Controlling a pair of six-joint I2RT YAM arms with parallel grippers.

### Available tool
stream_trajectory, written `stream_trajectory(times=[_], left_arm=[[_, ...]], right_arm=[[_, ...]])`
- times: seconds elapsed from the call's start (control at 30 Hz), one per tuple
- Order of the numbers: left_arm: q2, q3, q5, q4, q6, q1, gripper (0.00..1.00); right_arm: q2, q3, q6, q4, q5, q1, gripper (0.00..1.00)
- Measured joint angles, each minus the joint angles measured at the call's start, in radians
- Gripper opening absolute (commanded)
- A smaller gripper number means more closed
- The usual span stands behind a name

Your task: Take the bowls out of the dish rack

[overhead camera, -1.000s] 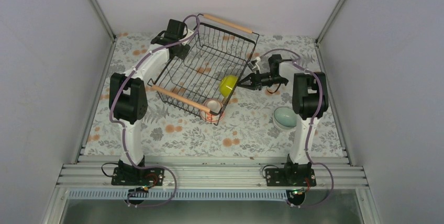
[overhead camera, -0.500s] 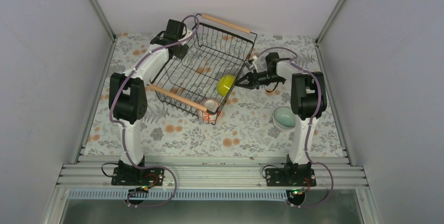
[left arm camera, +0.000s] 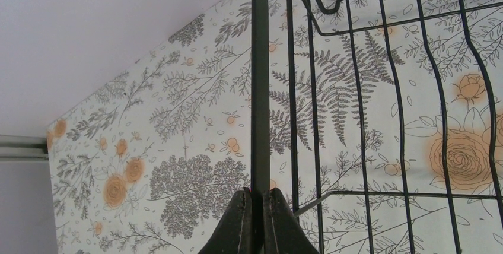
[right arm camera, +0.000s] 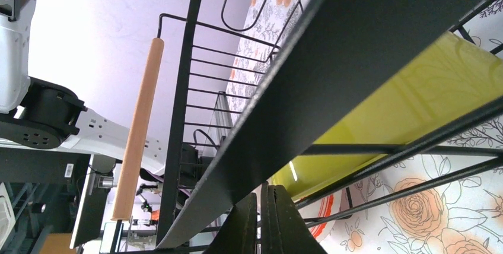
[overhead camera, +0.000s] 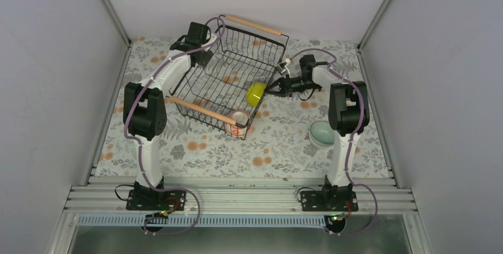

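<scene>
— Two pincers, both clenched on wire: left gripper on the rack's upper-left wall, right gripper on its right rim.
— Bowls?
— Yellow bowl inside at right; patterned bowl at the rack's lower corner; mint bowl out, lower right. It looks like tipping; next calls for a steady tilt.

Black dish rack, yellow-green bowl, floral tablecloth

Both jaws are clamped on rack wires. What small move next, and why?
Probably tip the dish rack gently toward its near corner: the left gripper and right gripper are both shut on its wires, and the yellow-green bowl and pinkish bowl are inside.
</scene>
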Motion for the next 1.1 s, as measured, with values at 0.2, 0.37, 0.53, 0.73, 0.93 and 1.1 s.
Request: stream_trajectory(times=[0.2, 0.37, 0.53, 0.73, 0.93, 1.1], left_arm=[[0.0, 0.0, -0.009, -0.003, 0.0, 0.0, 0.02], [0.0, 0.0, -0.014, -0.003, 0.0, 0.0, 0.02], [0.0, 0.0, -0.023, -0.006, 0.0, 0.0, 0.02], [0.0, 0.0, -0.028, -0.005, 0.001, -0.002, 0.02], [0.0, -0.005, -0.057, -0.003, 0.015, 0.0, 0.02], [0.0, -0.008, -0.051, 0.002, 0.014, -0.003, 0.02]], right_arm=[[0.002, 0.0, 0.013, 0.021, 0.007, 0.005, 0.04], [0.003, 0.0, 0.024, 0.041, 0.008, 0.007, 0.04], [0.001, -0.029, 0.048, 0.113, -0.005, 0.013, 0.04], [-0.064, -0.164, 0.146, 0.299, -0.016, 0.035, 0.42], [-0.135, -0.28, 0.22, 0.467, 0.086, 0.081, 0.23], [-0.185, -0.31, 0.253, 0.502, 0.142, 0.082, 0.34]])
